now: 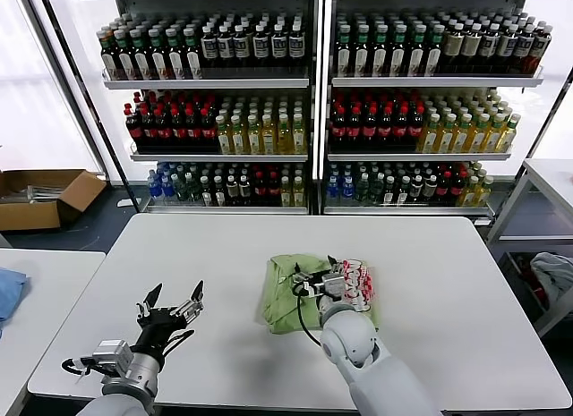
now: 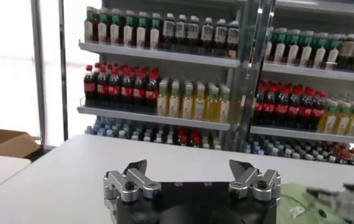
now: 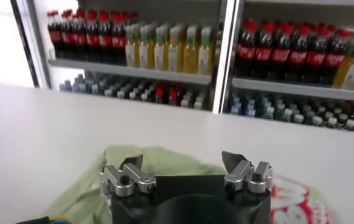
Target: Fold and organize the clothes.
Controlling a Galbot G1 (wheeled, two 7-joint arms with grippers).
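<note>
Light green cotton polo shirt, folded mid-table, is being hovered over by the spread-jawed, empty right gripper; the left gripper is being held wide apart nearby. Folding seems finished; the right gripper must move away next.

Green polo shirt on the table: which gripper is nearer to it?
Right. The right gripper is open directly over the green polo shirt; the left gripper is open above bare table, off to the shirt's left.
</note>
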